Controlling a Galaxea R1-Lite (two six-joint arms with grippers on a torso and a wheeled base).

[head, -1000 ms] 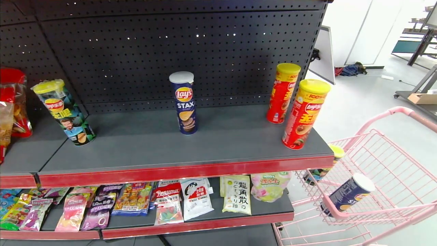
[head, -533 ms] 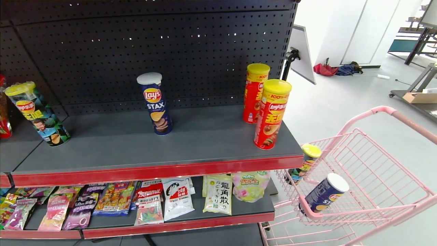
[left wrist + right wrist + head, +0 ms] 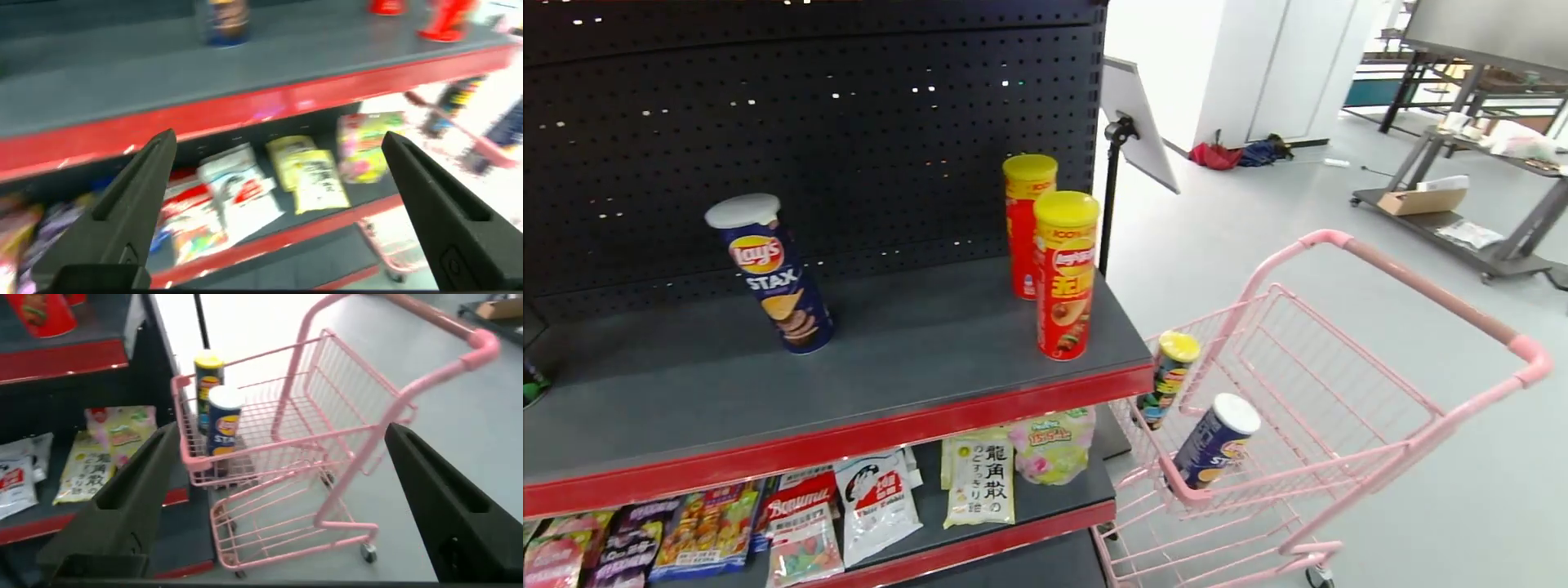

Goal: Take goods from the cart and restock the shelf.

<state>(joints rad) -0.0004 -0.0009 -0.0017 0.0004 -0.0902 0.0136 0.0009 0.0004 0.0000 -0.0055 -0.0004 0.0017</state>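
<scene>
A pink cart stands to the right of the shelf. Inside it a blue can with a white lid and a dark can with a yellow lid lean against the cart's shelf-side wall. On the upper shelf board stand a blue can and two red cans with yellow lids. My left gripper is open with nothing in it, facing the shelf's red front edge. My right gripper is also open and holds nothing, some way short of the cart and its blue can.
Snack bags lie in a row on the lower shelf. A board on a stand is behind the shelf's right end. Open grey floor spreads right of the cart, with a low trolley far back.
The head camera has swung to the right, so the shelf slid left in the picture and more of the cart shows. The cans have kept their places.
</scene>
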